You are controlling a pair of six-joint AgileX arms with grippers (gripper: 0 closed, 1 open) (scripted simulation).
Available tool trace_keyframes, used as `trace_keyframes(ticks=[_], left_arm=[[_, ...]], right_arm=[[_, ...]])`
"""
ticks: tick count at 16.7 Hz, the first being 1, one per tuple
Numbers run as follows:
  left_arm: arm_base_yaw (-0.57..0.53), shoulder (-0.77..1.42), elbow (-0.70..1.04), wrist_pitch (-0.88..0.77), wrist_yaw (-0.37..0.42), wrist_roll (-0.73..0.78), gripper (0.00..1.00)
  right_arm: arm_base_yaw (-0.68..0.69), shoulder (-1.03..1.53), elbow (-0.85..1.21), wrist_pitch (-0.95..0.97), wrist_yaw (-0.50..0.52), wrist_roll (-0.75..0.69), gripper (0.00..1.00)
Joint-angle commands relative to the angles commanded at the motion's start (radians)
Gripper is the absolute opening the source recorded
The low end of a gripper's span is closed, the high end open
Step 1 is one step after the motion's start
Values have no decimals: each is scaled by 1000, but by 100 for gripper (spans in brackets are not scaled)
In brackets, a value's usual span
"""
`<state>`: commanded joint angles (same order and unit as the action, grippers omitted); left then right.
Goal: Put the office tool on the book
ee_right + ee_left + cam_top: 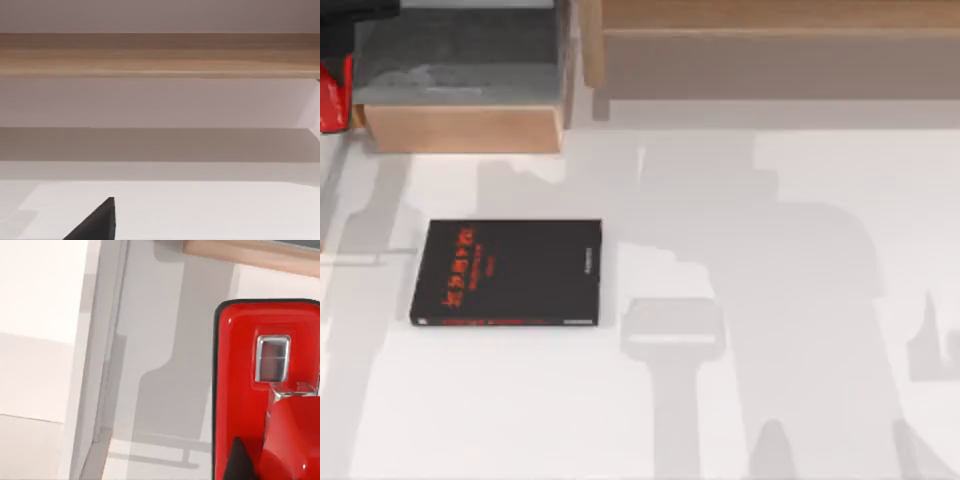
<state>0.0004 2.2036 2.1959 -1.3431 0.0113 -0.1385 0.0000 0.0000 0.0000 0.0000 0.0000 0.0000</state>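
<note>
The white bench (740, 420) is lying under broad grey arm shadows. Along its far edge two wooden structures are sitting: a long wooden shelf (770, 45) running across to the right, and a wooden box with a grey top (465, 85) at the left. The black book (510, 272) is lying flat on the bench's left half, red lettering facing up, a thin red strip running along its near edge, nothing resting on it.

The red stapler (334, 95) is peeking in at the far left edge, beside the box and well apart from the book. In the left wrist view the stapler (267, 390) is looming close and glossy; how the left tool is set, nobody can tell. In the right wrist view a dark fingertip (97, 222) is poking in over the bench, facing the shelf (160, 52); the right tool's opening is unreadable as well.
</note>
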Motion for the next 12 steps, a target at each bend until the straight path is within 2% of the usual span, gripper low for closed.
trace_keyframes(ticks=[7, 12], left_arm=[[-251, -164, -457, 218, -40, -150, 0], [-375, -213, -635, 306, -51, -220, 0]], right_arm=[[0, 0, 0, 0, 0, 0, 100], [0, 0, 0, 0, 0, 0, 100]])
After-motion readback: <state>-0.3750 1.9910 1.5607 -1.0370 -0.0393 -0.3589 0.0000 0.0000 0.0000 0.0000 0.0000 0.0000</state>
